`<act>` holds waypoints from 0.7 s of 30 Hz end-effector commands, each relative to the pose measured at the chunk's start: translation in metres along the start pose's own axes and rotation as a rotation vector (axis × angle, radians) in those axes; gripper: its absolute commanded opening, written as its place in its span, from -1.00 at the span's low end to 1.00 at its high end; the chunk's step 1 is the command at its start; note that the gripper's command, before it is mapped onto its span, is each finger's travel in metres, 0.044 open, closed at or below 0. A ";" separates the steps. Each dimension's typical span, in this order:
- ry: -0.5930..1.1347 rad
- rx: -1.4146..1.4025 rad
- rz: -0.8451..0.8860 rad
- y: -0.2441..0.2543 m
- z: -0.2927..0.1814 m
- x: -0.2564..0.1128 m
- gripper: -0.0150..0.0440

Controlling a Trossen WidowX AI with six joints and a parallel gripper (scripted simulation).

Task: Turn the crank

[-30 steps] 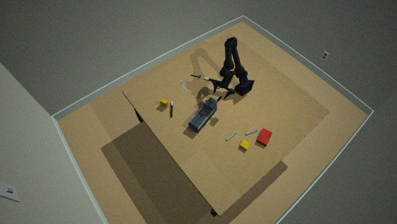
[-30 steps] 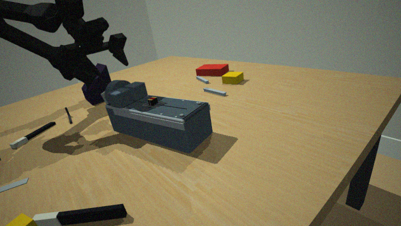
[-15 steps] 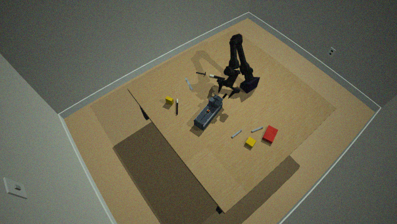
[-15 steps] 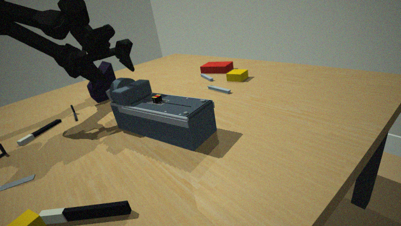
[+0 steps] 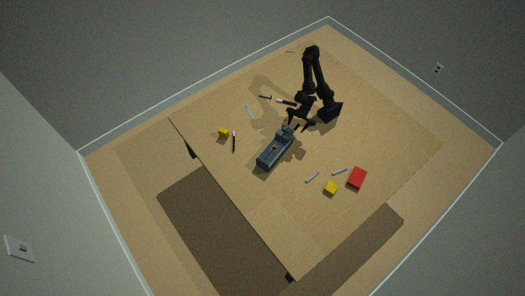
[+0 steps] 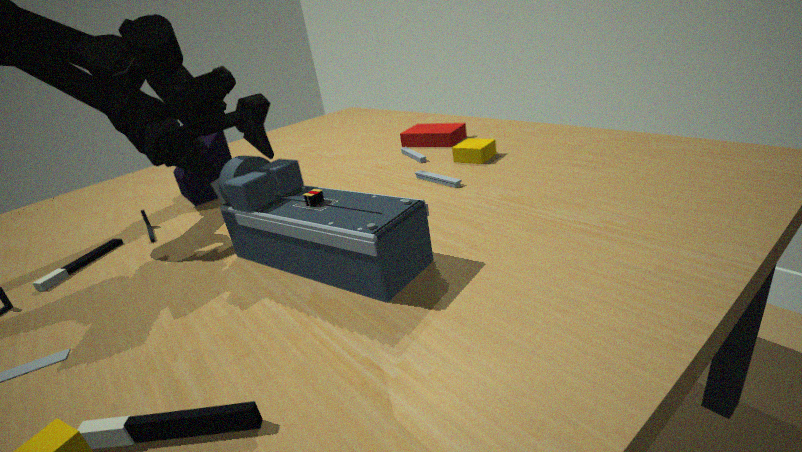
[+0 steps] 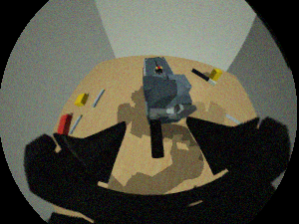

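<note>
The blue-grey machine point(image 5: 268, 160) point(image 6: 314, 258) point(image 7: 154, 85) stands on the table, with a round crank disc at its arm-side end. The red pointer point(image 5: 274, 147) point(image 6: 313, 194) point(image 7: 158, 69) sits on the slotted top, nearer the crank end, with yellow patches beside the red. The brass marks are too small to judge whether they are level with it. The black crank handle point(image 5: 296, 127) point(image 7: 156, 140) sticks out towards the arm; it is hidden in the exterior view. My gripper point(image 5: 296, 128) point(image 7: 156, 121) is open and empty, its fingers spread on either side of the handle in the wrist view.
A red block point(image 5: 357, 177) point(image 6: 432, 135) point(image 7: 64, 123), a yellow block point(image 5: 330, 188) point(image 6: 473, 151) point(image 7: 81, 100) and two grey bars lie to one side. Another yellow block point(image 5: 223, 133) point(image 7: 215, 74), black-and-white sticks point(image 5: 233, 141) point(image 6: 193, 422) and a grey strip point(image 5: 249, 111) lie on the other.
</note>
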State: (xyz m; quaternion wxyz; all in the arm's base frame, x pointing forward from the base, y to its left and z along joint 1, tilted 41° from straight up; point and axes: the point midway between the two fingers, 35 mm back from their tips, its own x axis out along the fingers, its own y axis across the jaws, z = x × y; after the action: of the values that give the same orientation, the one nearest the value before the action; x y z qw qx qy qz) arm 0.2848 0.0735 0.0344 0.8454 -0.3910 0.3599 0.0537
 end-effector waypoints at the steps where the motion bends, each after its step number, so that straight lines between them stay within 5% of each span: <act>1: 0.010 -0.010 0.006 0.002 -0.009 0.007 1.00; 14: 0.009 -0.011 0.003 0.001 -0.023 0.017 1.00; 21: 0.009 -0.011 0.003 0.001 -0.023 0.017 0.38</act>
State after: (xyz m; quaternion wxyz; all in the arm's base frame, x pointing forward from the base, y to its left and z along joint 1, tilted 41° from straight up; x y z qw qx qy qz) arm 0.2846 0.0553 0.0152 0.8440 -0.3935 0.3606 0.0526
